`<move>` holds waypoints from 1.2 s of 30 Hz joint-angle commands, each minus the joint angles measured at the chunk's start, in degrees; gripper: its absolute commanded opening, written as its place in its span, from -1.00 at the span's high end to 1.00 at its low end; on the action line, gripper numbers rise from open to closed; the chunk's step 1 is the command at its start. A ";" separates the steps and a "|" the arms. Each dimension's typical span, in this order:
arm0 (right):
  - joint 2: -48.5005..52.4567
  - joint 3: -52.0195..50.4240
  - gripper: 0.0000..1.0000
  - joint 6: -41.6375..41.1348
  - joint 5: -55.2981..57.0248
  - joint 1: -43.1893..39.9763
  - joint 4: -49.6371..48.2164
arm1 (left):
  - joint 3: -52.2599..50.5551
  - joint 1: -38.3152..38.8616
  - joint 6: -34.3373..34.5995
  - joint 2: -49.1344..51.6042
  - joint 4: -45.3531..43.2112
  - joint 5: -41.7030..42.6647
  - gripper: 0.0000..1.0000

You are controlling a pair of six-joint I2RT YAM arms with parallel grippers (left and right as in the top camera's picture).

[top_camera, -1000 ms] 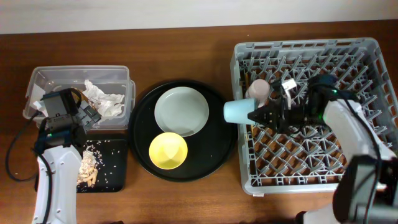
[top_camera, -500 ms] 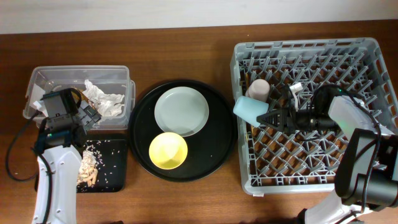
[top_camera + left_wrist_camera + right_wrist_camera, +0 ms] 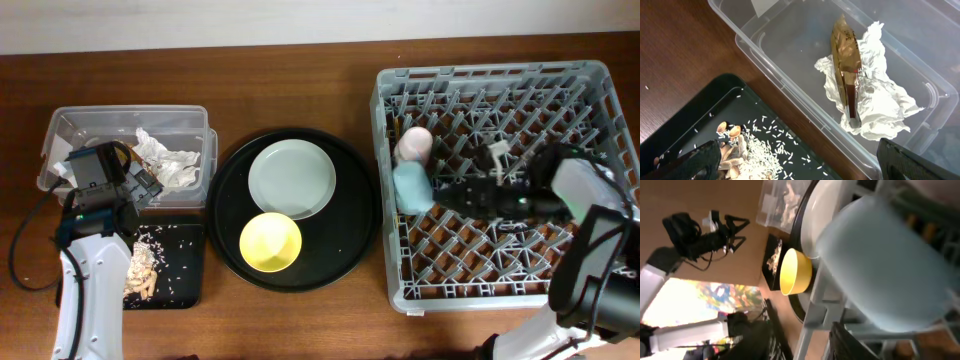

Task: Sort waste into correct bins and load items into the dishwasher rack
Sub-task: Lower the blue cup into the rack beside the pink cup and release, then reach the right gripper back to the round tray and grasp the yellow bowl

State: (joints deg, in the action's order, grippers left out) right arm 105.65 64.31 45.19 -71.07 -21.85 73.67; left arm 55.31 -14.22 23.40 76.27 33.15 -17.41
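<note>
The light-blue cup [image 3: 411, 188] lies at the left side of the grey dishwasher rack [image 3: 500, 292], just below the pink-white cup [image 3: 413, 146]. My right gripper [image 3: 447, 192] reaches in from the right and is opening to release the blue cup, which fills the right wrist view [image 3: 880, 265]. My left gripper [image 3: 800, 167] is open and empty above the edge between the clear tub [image 3: 60, 130] and the flat black tray [image 3: 190, 275]. The napkin [image 3: 875, 100] and the wrapper [image 3: 845, 50] lie in the tub. Food scraps [image 3: 732, 145] lie on the flat tray. The chopsticks are out of view.
A round black tray [image 3: 350, 250] between the bins and the rack holds the pale grey plate [image 3: 292, 178] and the yellow bowl [image 3: 271, 241]. Rows of upright pegs fill the rack around my right arm. The rack's left wall stands close to the round tray.
My right gripper has pulled back to the right and lowered the blue cup from over the rack's left wall into the rack. The left arm has not moved.
</note>
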 commanded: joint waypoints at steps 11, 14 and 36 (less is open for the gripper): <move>-37.55 11.89 0.14 -26.51 34.62 12.55 -1.53 | 0.72 -0.20 -0.55 -0.48 -0.04 -0.39 -0.98; -38.10 11.89 0.14 -36.13 46.58 33.27 -7.78 | 0.72 -0.22 -0.55 -0.48 0.13 -0.42 -0.98; 3.50 11.87 0.18 -45.22 61.27 78.44 -41.27 | 0.72 -0.20 -0.55 -0.48 0.42 -0.39 -0.98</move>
State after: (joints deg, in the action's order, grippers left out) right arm 108.12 75.85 0.05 -10.55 56.40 34.28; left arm 55.31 -14.22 23.40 76.27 33.58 -17.41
